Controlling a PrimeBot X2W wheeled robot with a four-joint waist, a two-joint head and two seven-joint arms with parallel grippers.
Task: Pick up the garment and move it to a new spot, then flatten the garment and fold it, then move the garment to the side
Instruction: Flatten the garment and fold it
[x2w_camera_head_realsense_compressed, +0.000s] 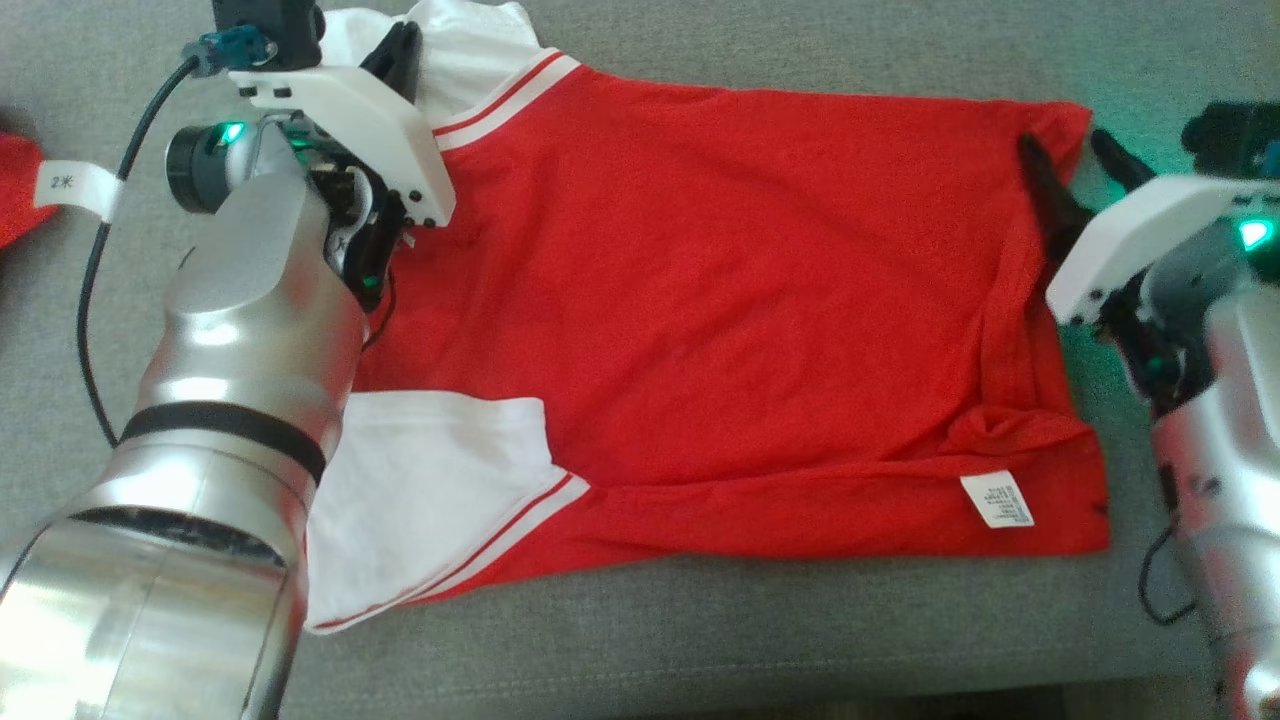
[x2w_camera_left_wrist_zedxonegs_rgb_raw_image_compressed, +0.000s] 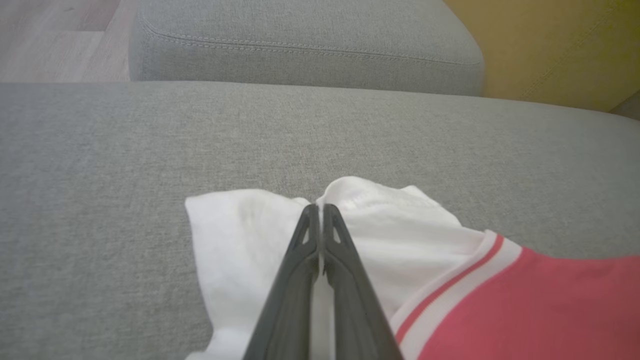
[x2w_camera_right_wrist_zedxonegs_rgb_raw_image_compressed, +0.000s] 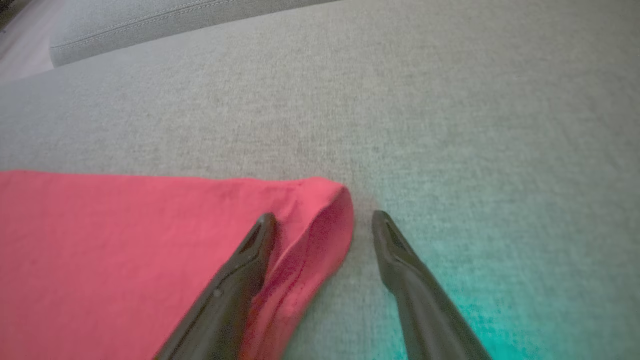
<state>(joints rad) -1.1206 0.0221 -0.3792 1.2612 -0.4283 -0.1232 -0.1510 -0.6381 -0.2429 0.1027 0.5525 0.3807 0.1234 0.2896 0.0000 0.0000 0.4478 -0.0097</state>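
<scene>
The garment (x2w_camera_head_realsense_compressed: 720, 300) - a red shirt with white sleeves - lies spread on the grey sofa seat (x2w_camera_head_realsense_compressed: 700, 640), sleeves to the left, hem to the right. The left gripper (x2w_camera_left_wrist_zedxonegs_rgb_raw_image_compressed: 317, 207) is closed tight on the far white sleeve (x2w_camera_left_wrist_zedxonegs_rgb_raw_image_compressed: 390, 225), a sliver of cloth pinched between its tips. The left forearm (x2w_camera_head_realsense_compressed: 230, 380) hides the neck end of the shirt and part of the near sleeve (x2w_camera_head_realsense_compressed: 430, 480).

The right gripper (x2w_camera_right_wrist_zedxonegs_rgb_raw_image_compressed: 324, 220) is spread wide at the far right hem corner: one finger over the red cloth, the other over bare seat, the rolled edge between them. That wrist view is soft, so contact cannot be told.

A white care label (x2w_camera_head_realsense_compressed: 997, 498) shows at the near right corner, its print unreadable. At the left edge a red cloth (x2w_camera_head_realsense_compressed: 15, 190) is cut off.
</scene>
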